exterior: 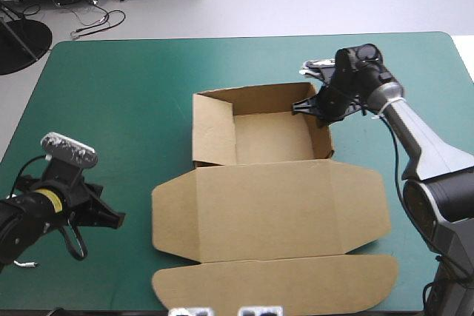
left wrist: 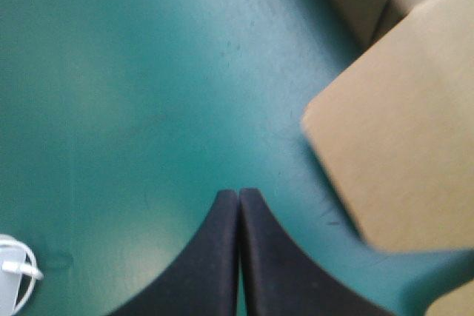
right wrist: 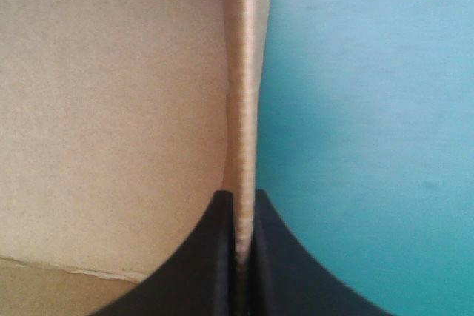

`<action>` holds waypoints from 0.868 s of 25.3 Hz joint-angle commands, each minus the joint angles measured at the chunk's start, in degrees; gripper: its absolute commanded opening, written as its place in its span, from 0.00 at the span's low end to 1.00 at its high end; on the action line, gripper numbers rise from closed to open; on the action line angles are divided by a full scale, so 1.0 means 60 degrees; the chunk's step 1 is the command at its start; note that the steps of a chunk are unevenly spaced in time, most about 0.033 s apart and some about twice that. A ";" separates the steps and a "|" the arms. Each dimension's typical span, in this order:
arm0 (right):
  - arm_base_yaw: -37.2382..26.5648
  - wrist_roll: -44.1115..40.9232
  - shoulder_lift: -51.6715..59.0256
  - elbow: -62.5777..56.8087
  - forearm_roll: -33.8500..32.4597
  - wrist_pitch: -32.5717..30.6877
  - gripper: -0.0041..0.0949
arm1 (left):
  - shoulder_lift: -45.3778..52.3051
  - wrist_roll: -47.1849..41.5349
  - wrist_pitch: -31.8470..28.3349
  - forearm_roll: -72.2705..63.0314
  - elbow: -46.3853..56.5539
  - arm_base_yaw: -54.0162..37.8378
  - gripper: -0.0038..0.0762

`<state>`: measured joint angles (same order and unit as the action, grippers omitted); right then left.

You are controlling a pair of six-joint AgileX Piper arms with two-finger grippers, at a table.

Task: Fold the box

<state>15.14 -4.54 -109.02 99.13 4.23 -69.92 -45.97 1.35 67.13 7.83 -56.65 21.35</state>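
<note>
The brown box (exterior: 259, 138) stands in the middle of the teal-green table as an open tray with raised walls. Its lid (exterior: 270, 209) lies flat toward the front edge. My right gripper (exterior: 307, 106) is at the tray's right wall near the far corner, shut on that wall. In the right wrist view the wall's edge (right wrist: 241, 109) runs up from between the black fingers (right wrist: 211, 257), with the tray's inside on one side. My left gripper (exterior: 111, 220) is raised well above the cover at the front left, shut with nothing held (left wrist: 238, 197). The lid's corner (left wrist: 400, 160) lies just ahead of it and to the side.
Bare teal-green cover (exterior: 111, 109) stretches left of the box and behind it. The lid's rounded front flap (exterior: 274, 286) reaches close to the table's front edge.
</note>
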 commanded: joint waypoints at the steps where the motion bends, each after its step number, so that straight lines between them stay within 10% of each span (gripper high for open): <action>1: -0.1249 0.0329 0.1234 0.0184 -0.1148 -0.0301 0.02 | 0.0818 -0.0708 -0.0415 0.0736 0.1014 0.0050 0.04; 10: -0.5912 0.1530 0.1531 0.0184 -0.1070 -0.0301 0.04 | 0.2190 -0.1454 0.0144 0.1306 0.2026 0.0050 0.04; 17: -0.6067 0.1500 0.0856 0.0174 -0.1143 -0.0301 0.48 | 0.2198 -0.1454 0.0162 0.1306 0.2026 0.0050 0.04; 22: -0.6067 0.1710 0.1032 0.0213 -0.1028 -0.0301 0.53 | 0.2198 -0.1454 0.0080 0.1397 0.2026 0.0050 0.04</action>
<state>-20.81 4.83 -106.93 98.69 -2.29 -71.07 -32.43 -6.71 70.20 14.86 -43.19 21.35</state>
